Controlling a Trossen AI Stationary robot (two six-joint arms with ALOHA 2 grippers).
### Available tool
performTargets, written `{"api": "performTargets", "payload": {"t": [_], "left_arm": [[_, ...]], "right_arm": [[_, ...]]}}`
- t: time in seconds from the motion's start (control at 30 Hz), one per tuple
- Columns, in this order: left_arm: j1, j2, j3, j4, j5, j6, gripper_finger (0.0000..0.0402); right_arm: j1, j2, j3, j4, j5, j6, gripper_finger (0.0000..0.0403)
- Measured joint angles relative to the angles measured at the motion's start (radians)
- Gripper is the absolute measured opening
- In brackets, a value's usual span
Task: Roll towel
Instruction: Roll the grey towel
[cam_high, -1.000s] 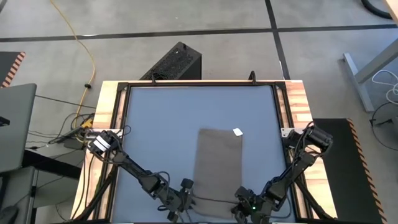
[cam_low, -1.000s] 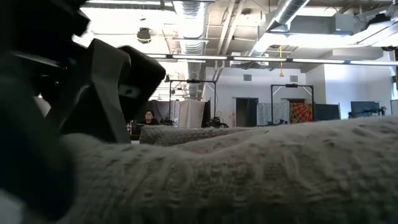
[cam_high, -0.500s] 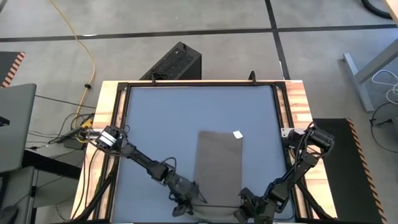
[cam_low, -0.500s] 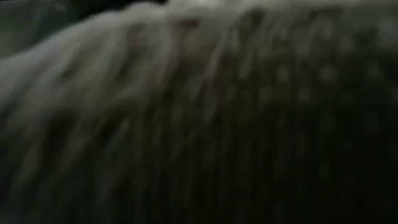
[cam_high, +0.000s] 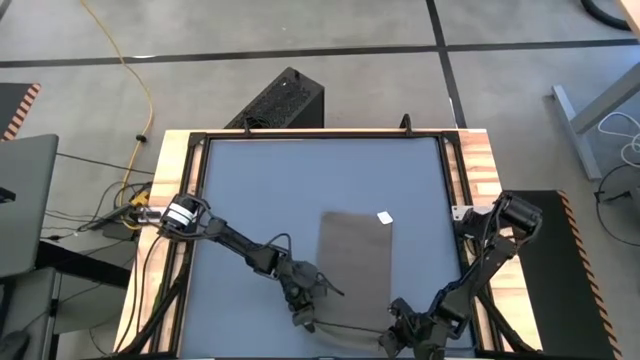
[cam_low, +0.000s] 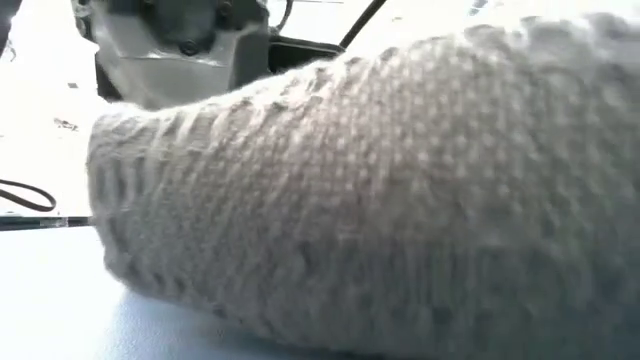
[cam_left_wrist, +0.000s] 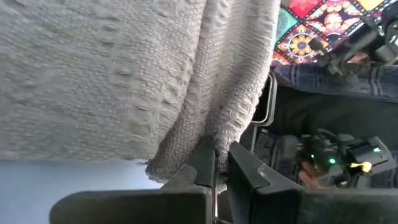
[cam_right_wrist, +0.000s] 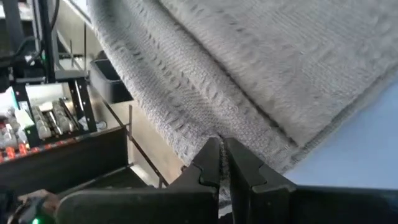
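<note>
On the blue-grey counter (cam_high: 260, 180), toward its 5 o'clock part as seen from above, lies the towel (cam_high: 354, 262), a taupe strip running from mid-counter down to the near edge, with its small white tag (cam_high: 384, 216) at the far corner, around 1 o'clock of the cloth. The left claw (cam_high: 303, 318) sits at the towel's near corner at about 7 o'clock of the cloth, and the left wrist view shows its dark fingers (cam_left_wrist: 208, 163) clenched on a bunched fold of the knitted fabric (cam_left_wrist: 112, 74), which hangs lifted off the counter there. The right claw (cam_high: 400, 338) is at the opposite near corner, about 5 o'clock of the cloth, by the counter's near edge; the right wrist view shows its fingertips (cam_right_wrist: 214, 160) pinched tight on the hem of the towel (cam_right_wrist: 261, 68), with layers of cloth folded over one another just beyond them. In the low view the towel (cam_low: 400, 190) fills nearly everything as a thick rounded bulge resting on the counter (cam_low: 60, 310), with part of an arm's grey housing (cam_low: 180, 45) above it.
</note>
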Motion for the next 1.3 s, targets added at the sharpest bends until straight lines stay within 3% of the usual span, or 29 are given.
{"api": "performTargets", "payload": {"t": [0.33, 0.57, 0.87, 1.3], "left_arm": [[0.035, 0.000, 0.000, 0.046, 0.025, -0.099, 0.0001], [0.058, 0.000, 0.000, 0.000, 0.010, -0.112, 0.0000], [0.075, -0.002, 0.001, -0.091, 0.007, -0.031, 0.0000], [0.211, -0.003, 0.001, -0.122, -0.031, 0.062, 0.0000]], "right_arm": [[-0.027, -0.088, 0.001, -0.213, -0.066, 0.007, 0.0026], [-0.113, -0.046, 0.002, -0.255, -0.223, -0.066, 0.0035], [-0.194, -0.040, 0.004, -0.287, -0.310, -0.286, 0.0034], [-0.452, -0.052, 0.002, -0.601, -0.475, -0.775, 0.0030]]}}
